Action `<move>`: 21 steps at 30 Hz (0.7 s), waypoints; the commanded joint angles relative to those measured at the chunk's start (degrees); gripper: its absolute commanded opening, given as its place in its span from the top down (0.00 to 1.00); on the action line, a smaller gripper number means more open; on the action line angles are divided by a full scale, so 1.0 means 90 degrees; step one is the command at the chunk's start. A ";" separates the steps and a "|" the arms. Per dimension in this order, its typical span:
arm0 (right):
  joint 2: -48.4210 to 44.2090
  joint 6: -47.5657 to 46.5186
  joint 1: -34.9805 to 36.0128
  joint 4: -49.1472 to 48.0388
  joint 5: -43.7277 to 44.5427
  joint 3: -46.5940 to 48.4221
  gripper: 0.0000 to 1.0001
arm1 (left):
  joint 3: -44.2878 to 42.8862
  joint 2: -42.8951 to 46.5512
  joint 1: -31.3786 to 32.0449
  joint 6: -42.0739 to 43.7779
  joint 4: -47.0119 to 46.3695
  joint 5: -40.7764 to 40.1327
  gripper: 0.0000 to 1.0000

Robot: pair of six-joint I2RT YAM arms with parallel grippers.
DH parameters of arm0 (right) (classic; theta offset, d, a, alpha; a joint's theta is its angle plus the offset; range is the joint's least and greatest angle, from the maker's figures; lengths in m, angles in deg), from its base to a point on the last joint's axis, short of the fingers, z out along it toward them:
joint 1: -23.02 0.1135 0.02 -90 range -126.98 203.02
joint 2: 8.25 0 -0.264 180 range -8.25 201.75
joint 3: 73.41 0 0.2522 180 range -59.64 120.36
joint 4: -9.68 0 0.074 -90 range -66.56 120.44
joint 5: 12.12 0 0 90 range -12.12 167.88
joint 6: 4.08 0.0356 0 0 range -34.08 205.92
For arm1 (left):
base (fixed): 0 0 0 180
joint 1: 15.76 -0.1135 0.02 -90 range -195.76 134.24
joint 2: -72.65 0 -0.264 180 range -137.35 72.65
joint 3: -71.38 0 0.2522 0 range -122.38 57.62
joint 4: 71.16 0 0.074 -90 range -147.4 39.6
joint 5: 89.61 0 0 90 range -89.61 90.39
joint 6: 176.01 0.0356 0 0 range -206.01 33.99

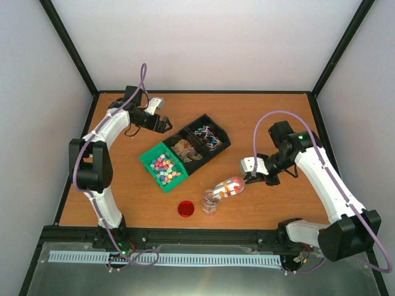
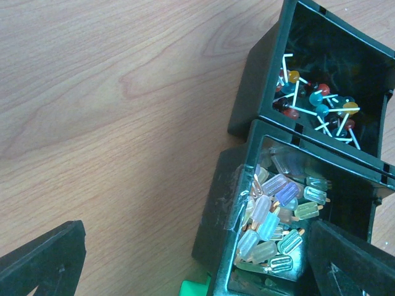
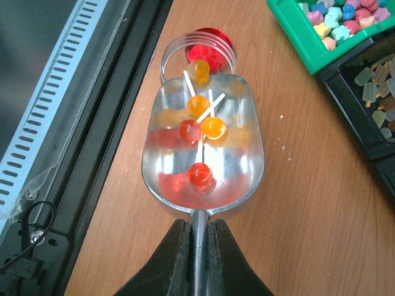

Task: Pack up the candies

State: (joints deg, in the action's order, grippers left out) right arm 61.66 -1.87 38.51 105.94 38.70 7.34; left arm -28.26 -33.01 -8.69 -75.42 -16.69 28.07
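Observation:
The candies [image 1: 163, 168] are pastel lumps in a green bin [image 1: 148, 161] at mid-table; they also show at the top right of the right wrist view [image 3: 345, 15]. My right gripper [image 1: 248, 168] [image 3: 199, 227] is shut on the handle of a metal scoop [image 1: 229, 186] [image 3: 202, 154]. The scoop holds several red and orange lollipops [image 3: 199, 126] and its lip rests over a clear jar [image 1: 210, 202] [image 3: 170, 52]. My left gripper [image 1: 163, 124] [image 2: 196, 250] is open and empty, hovering over the near wall of a black bin of popsicle sweets [image 2: 281, 216].
A red lid [image 1: 186, 209] lies left of the jar. Two black bins stand behind the green one: popsicle sweets [image 1: 184, 150] and lollipops [image 1: 208, 137] [image 2: 321, 102]. The table's front rail [image 3: 105, 92] runs close beside the jar.

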 commanded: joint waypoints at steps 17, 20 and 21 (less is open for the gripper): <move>0.0198 0.0173 0.0371 0.0026 0.0385 0.0532 0.97 | -0.0237 -0.0212 -0.0014 -0.0236 -0.0068 -0.0224 0.00; 0.0233 0.0212 0.0430 0.0040 0.0440 0.0595 0.97 | -0.0225 -0.0241 -0.0014 -0.0202 -0.0035 -0.0239 0.00; 0.0244 0.0228 0.0457 0.0042 0.0462 0.0619 0.97 | -0.0223 -0.0249 -0.0014 -0.0198 -0.0024 -0.0244 0.00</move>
State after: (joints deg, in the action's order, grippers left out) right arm 63.39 -0.58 41.48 106.00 42.26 10.90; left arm -28.26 -34.22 -8.69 -76.40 -17.06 26.28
